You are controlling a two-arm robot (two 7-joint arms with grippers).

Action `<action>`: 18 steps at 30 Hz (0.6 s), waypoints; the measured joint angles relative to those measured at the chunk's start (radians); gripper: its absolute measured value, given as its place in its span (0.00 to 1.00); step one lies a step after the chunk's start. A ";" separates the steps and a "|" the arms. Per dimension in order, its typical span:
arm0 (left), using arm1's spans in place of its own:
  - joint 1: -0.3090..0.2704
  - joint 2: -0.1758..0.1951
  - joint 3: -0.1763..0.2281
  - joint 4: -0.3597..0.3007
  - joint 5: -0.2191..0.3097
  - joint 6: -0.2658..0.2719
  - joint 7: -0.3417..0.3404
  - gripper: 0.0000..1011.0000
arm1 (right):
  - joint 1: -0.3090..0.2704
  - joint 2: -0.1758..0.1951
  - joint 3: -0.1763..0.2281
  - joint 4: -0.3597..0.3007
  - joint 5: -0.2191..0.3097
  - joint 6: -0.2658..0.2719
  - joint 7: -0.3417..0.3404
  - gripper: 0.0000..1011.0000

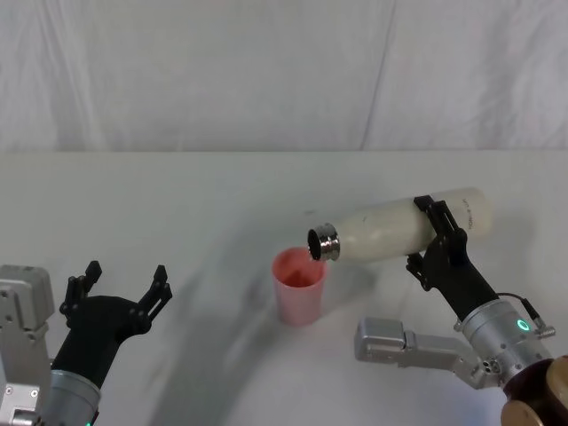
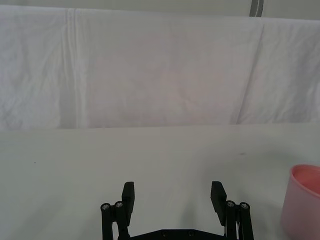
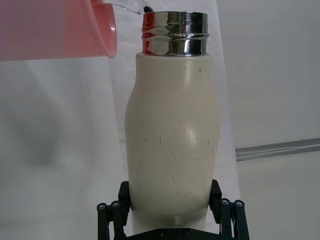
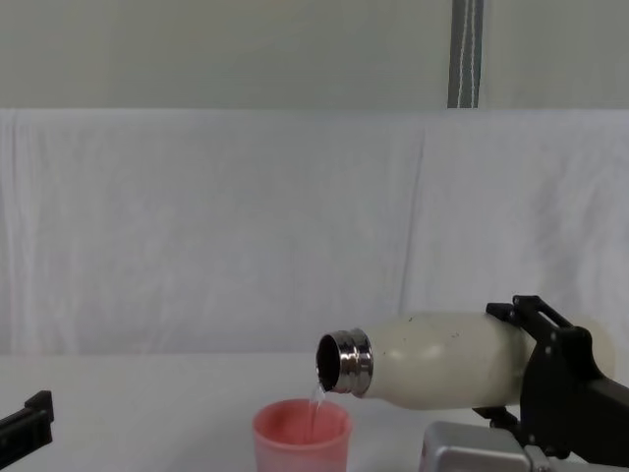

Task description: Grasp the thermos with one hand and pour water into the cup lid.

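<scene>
- Right tool clamped across the lower body of the thermos, one finger on each flank, as seen in the right wrist view.
- Thermos held close to level above the bench, right of its middle, silver threaded neck dipped slightly and pointed toward the left side.
- Thin stream of water falling from the neck into the pink cup lid, which stands upright on the bench just below the mouth, near the middle and toward the front edge.
- Neck above the lid's rim on its right side, apart from it, not touching.
- Left tool parked low by the front-left corner, fingers spread wide, pinching nothing, well apart from the lid.
- Step in hand, by judgement: pouring, under way.
- Fill level inside the lid not readable.
- Next move likely calls for holding the tilt steady with the mouth kept over the lid, then rolling the thermos back upright before the lid brims, without nudging the light lid.
</scene>
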 joint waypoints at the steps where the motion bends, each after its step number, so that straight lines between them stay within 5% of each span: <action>1: 0.000 0.000 0.000 0.000 0.000 0.000 0.000 0.99 | 0.000 0.000 0.000 0.000 0.001 0.000 0.000 0.94; 18: 0.000 0.000 0.000 0.000 0.000 0.000 0.000 0.99 | -0.001 0.001 0.004 0.002 0.007 -0.001 0.000 0.94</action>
